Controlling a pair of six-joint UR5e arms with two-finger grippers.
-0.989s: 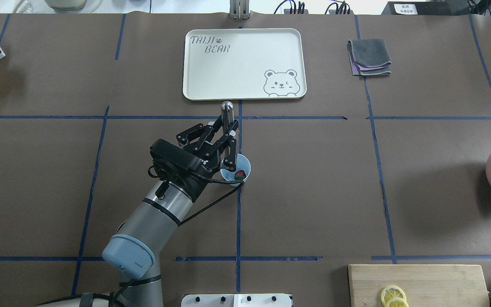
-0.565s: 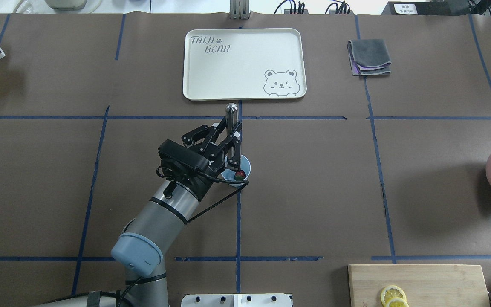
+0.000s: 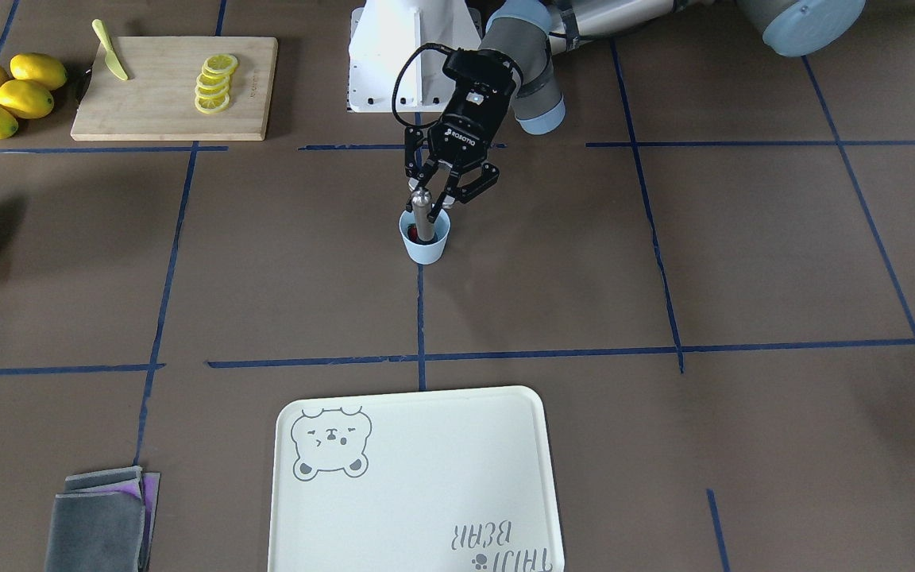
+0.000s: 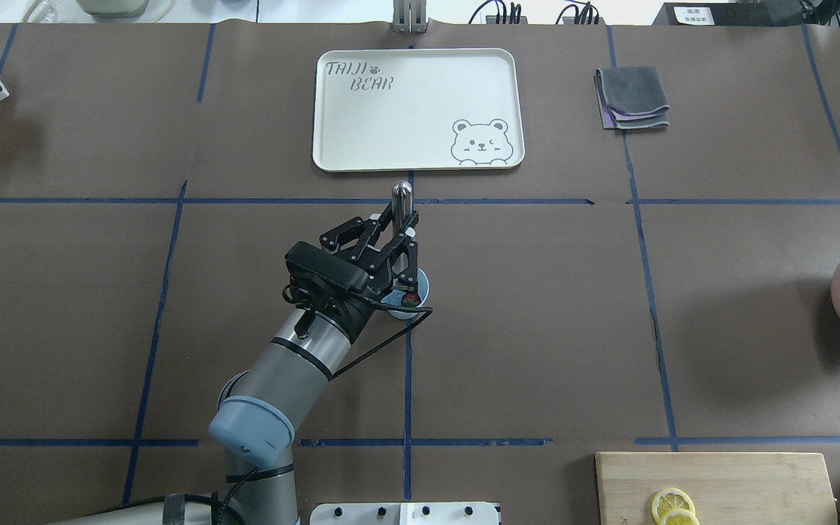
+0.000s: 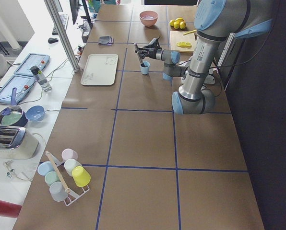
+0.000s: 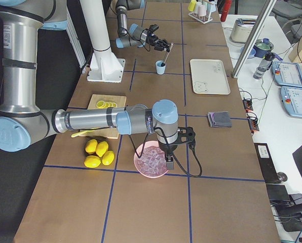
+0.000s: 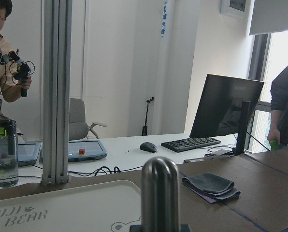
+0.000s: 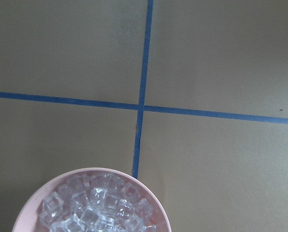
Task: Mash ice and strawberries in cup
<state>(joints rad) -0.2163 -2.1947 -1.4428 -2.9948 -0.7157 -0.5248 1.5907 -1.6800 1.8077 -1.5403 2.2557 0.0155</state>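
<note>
On the matte brown surface [image 4: 537, 328], the left hand [image 3: 426, 196] clamps a smooth, round-topped steel rod [image 3: 423, 221] standing in the tapered pale-blue cup [image 3: 426, 248] just below.

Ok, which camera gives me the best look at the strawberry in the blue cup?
The overhead exterior view: it looks down into the cup, so the strawberry shows red inside. The front-facing view gives only a dark red sliver beside the metal pestle; the side views are too distant, and neither wrist camera shows it.
</note>
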